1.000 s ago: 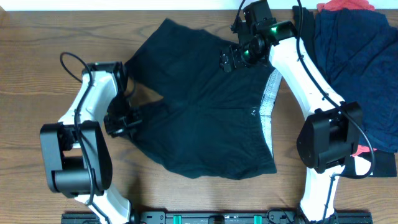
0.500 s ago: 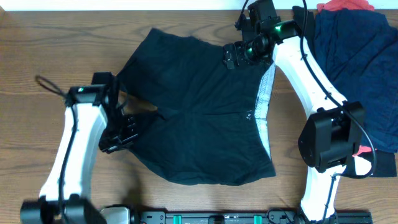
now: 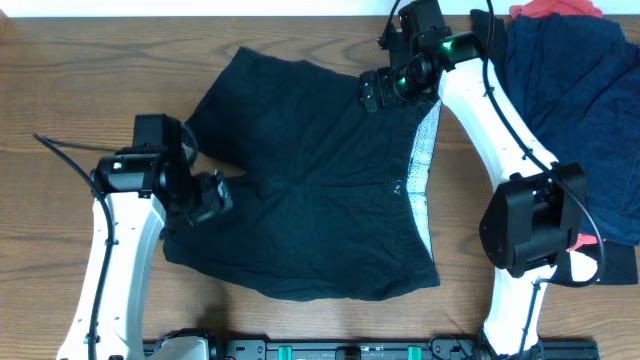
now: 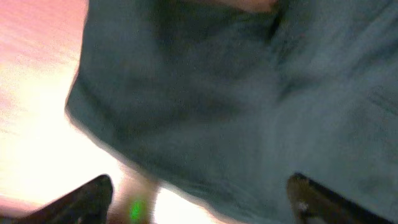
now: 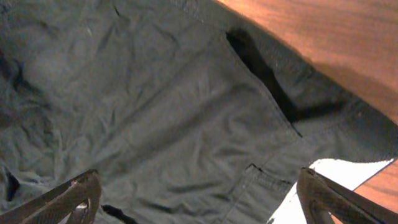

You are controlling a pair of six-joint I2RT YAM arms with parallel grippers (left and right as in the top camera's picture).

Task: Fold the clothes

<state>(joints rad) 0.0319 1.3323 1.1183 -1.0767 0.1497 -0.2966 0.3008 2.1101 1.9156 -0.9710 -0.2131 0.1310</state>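
black shorts [image 3: 320,200]: spread flat, leg hem beneath left gripper [image 3: 207,194], waistband end beneath right gripper [image 3: 373,90]; both claws' fingers apart.

I have the shorts [image 3: 310,200] spread mid-surface [image 3: 60,80], the left tool [image 3: 208,195] at their left edge, the right tool [image 3: 375,90] over their far right corner, and the garment pile [image 3: 570,90] rightmost.

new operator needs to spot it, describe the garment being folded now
On the wooden table, look to the middle. Black shorts lie spread there, a pale speckled waistband lining along their right edge, unlike the crumpled navy pile at far right.
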